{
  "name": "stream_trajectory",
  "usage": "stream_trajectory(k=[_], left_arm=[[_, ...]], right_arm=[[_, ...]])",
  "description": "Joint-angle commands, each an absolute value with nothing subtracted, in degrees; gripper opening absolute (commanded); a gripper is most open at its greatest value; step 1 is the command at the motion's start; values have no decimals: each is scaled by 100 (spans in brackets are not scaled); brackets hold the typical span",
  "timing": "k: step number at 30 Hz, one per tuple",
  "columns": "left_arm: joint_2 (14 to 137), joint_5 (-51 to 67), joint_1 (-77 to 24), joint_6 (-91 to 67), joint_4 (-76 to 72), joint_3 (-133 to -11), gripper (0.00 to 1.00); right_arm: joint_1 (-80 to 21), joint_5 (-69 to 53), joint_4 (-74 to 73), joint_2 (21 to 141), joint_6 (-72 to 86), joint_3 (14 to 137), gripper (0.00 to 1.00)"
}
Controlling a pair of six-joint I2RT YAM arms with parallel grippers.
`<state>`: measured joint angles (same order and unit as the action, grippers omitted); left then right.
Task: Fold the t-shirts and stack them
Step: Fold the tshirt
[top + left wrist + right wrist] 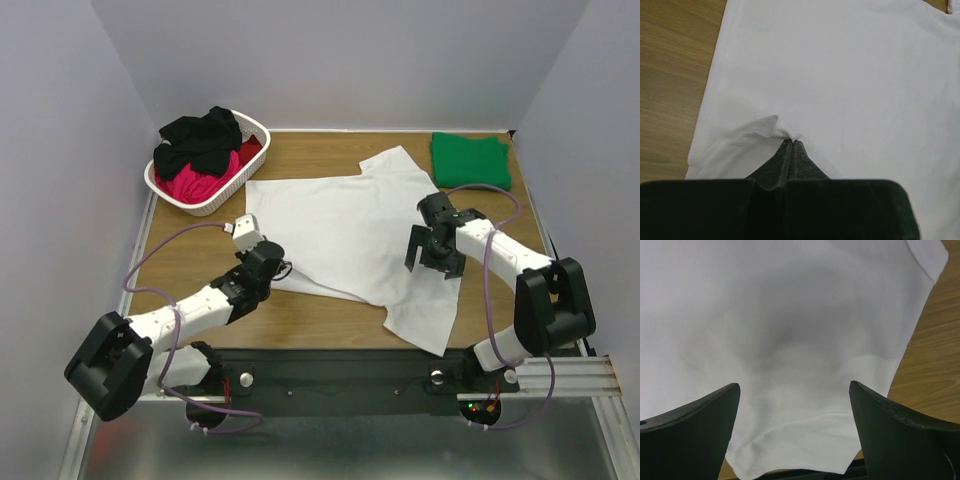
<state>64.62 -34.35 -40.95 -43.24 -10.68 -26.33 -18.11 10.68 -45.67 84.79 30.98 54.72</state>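
The left gripper [792, 141] is squeezed tight on the near edge of the soft white t-shirt [340, 225], spread flat on the table [300, 330]. The right gripper [794, 386] hangs above it, fingers wide apart, holding nothing. Folding looks just begun; I think the right one must grab next. Far back: a folded green t-shirt [470, 160], and a lattice basket [200, 208] of crumpled shirts [200, 150].

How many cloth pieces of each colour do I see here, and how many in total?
White soft cloth t-shirt, spread flat: 1
Green folded cloth shirt: 1
Black crumpled cloth garment: 1
Red-pink crumpled cloth garment: 1
Total: 4
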Motion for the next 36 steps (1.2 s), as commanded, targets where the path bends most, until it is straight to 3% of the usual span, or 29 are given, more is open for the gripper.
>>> stream_trajectory(k=[1, 25, 36], left_arm=[[6504, -3305, -3938, -4166, -1380, -2540, 0], [7154, -2909, -3041, -3674, -1934, -2882, 0], [7233, -2760, -2936, -3551, -1846, -3076, 0]], right_arm=[[-1863, 1441, -4018, 8762, 2998, 5695, 96], [-1863, 1354, -2883, 10423, 2945, 6468, 97], [-2056, 1354, -3637, 8904, 2865, 6162, 96]])
